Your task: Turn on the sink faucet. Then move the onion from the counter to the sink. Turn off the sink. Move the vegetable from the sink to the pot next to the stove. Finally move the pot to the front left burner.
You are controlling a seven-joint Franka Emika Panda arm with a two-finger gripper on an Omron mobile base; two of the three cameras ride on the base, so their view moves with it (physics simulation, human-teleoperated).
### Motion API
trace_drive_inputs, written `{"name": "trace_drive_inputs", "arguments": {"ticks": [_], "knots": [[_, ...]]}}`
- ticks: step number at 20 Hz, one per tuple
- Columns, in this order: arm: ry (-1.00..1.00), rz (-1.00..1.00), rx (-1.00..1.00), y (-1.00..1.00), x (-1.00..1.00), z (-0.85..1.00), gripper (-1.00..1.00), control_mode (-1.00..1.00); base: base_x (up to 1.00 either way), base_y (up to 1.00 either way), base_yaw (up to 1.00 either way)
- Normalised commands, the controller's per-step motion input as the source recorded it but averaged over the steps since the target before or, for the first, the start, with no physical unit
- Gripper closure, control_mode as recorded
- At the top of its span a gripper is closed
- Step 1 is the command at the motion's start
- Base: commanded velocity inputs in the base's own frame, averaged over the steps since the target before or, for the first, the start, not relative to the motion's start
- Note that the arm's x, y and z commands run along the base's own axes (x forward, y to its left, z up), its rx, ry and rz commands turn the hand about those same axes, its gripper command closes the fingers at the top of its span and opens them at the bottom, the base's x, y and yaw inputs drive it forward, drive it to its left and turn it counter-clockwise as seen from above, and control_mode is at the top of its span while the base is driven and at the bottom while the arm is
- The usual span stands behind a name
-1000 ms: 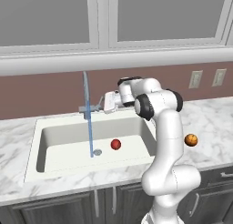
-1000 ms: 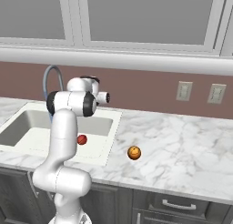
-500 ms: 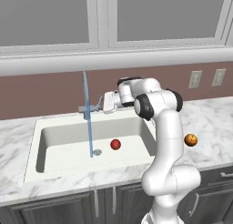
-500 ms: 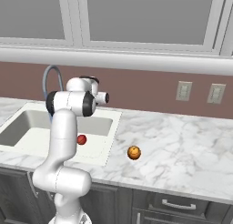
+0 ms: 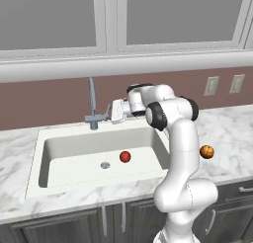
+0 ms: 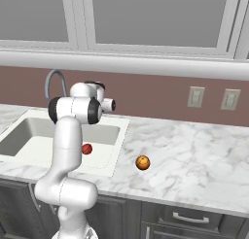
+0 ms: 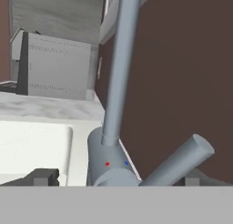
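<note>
Left to right: sink faucet (image 5: pixel 92 104), its side lever between the spread, empty fingers of the tool (image 5: pixel 116 111); onion (image 5: pixel 125 156) lying in the sink (image 5: pixel 34 164). Step in hand: turning the water off. The stream seen earlier has stopped; next, withdraw and reach for the onion.

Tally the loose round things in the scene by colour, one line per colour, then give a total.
Red balls: 1, the onion lying in the sink.
Orange balls: 1, the orange ball on the counter.
Total: 2
</note>
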Motion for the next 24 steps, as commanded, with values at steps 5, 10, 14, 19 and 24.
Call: {"name": "trace_drive_inputs", "arguments": {"ticks": [5,10,14,19,24], "knots": [[-0.01,0.00,0.00,0.46,-0.11,0.26,-1.00,-1.00,0.00,0.00,0.00],[-0.01,0.00,0.00,0.37,-0.04,0.18,-1.00,-1.00,0.00,0.00,0.00],[-0.01,0.00,0.00,0.02,0.00,0.03,-1.00,-1.00,0.00,0.00,0.00],[0.00,0.00,0.01,-0.23,0.01,0.00,-1.00,-1.00,0.00,0.00,0.00],[0.00,0.00,0.03,-0.45,0.00,0.00,-1.00,-1.00,0.00,0.00,0.00]]}}
